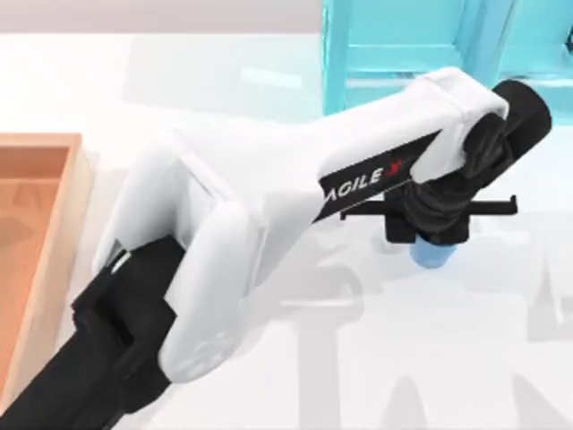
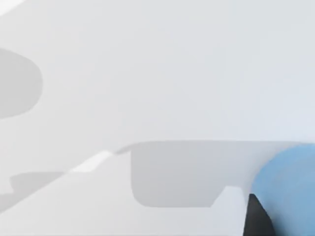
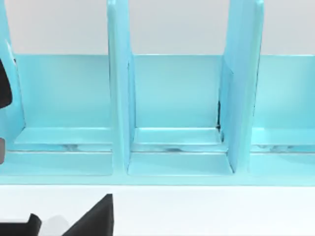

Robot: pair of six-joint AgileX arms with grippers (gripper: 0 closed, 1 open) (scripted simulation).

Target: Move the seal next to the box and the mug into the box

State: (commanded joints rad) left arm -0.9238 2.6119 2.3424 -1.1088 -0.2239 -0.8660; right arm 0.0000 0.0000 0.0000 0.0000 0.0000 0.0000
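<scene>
The mug, a small blue cylinder, sits at the right of the table just in front of the cyan shelf. My left arm stretches across from the lower left, and my left gripper comes down over the mug and is shut on it. One dark finger presses against the mug's blue wall in the left wrist view. The box, an orange-brown tray with a pale wood rim, lies at the far left edge. The seal is hidden. Dark parts of my right gripper show in the right wrist view, facing the shelf.
A cyan shelf unit with upright dividers stands at the back right, close behind the mug. My left arm's white links cover the table's middle. White tabletop lies open in front.
</scene>
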